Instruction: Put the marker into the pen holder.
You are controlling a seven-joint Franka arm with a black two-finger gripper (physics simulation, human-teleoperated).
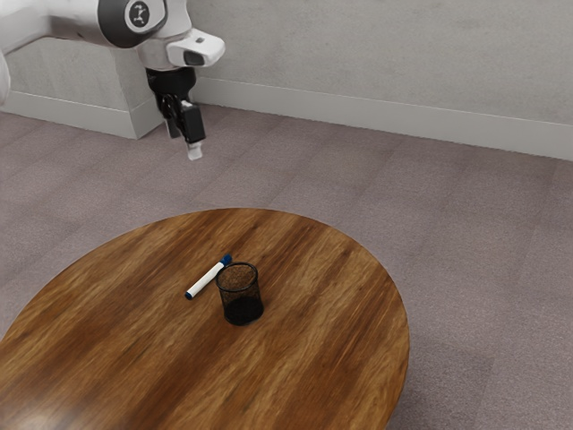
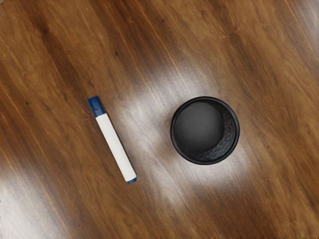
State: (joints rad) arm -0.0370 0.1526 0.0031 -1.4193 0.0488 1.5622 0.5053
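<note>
High above the round wooden table, my gripper (image 1: 184,143) hangs open, with nothing between its fingers. The marker (image 1: 206,279), white with a blue cap and a blue end, lies flat on the tabletop, its capped end close to the black mesh pen holder (image 1: 241,294) in the exterior view. That holder stands upright. From above, in the wrist view, the marker (image 2: 116,147) and the round pen holder (image 2: 205,130) are apart, with bare wood between them. The holder's dark floor is visible through its open top, and no pen is inside.
The round table (image 1: 134,331) has its curved far edge between these things and the arm's hand in the exterior view. Carpeted floor (image 1: 474,242) surrounds it, and a grey wall (image 1: 385,54) stands behind. Bare wood lies around the marker and holder.
</note>
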